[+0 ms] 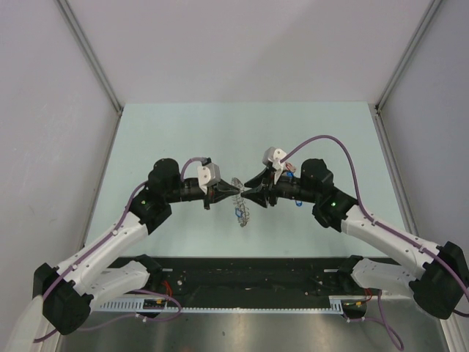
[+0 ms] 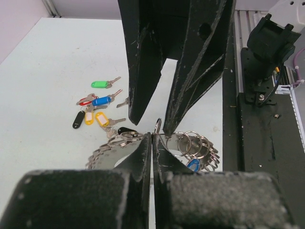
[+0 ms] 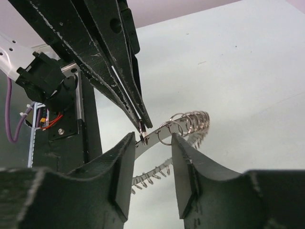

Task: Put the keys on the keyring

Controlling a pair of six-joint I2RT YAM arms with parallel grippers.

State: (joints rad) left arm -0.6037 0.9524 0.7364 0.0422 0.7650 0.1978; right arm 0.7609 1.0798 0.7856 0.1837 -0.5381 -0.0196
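The keyring (image 1: 240,199) hangs above the table between both grippers. It is a flat grey band (image 2: 107,155) carrying several small split rings (image 3: 190,121). My left gripper (image 2: 152,140) is shut on the band's edge; its tips (image 3: 143,130) come in from the upper left in the right wrist view. A blue key (image 2: 193,164) dangles from the ring. My right gripper (image 3: 152,143) is open, one finger on each side of a small ring on the band (image 3: 155,138). Loose keys lie on the table: green (image 2: 100,84), blue (image 2: 102,100), red (image 2: 86,101), black (image 2: 78,119), yellow (image 2: 101,118).
In the top view the loose keys (image 1: 291,176) lie partly under the right arm. A black rail (image 1: 249,275) with the arm bases runs along the near edge. Grey walls close the pale green table (image 1: 183,132) on the left, right and back.
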